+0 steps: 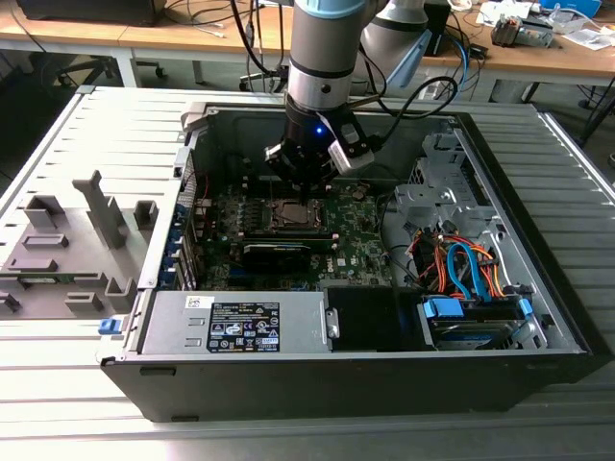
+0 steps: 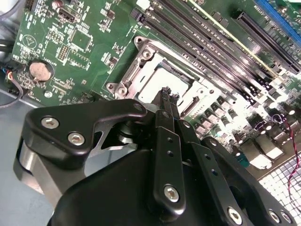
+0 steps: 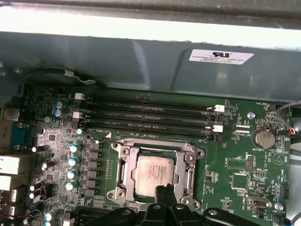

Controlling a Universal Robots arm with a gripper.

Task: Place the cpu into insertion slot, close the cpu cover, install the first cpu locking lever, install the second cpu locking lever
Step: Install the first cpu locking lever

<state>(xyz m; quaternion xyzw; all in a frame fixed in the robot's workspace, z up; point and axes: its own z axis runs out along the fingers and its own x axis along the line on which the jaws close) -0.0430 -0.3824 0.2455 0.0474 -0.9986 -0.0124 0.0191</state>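
The cpu lies flat in the insertion slot; we judge it light, rigid and fragile, best taken by its edges, while the hand, closed and empty, hangs just beside it.

The computer case lies on the counter, a rack of holders beside it at the exterior view's left. On the motherboard inside, the cpu sits in the insertion slot under the cpu cover, the tool at the cover's edge.
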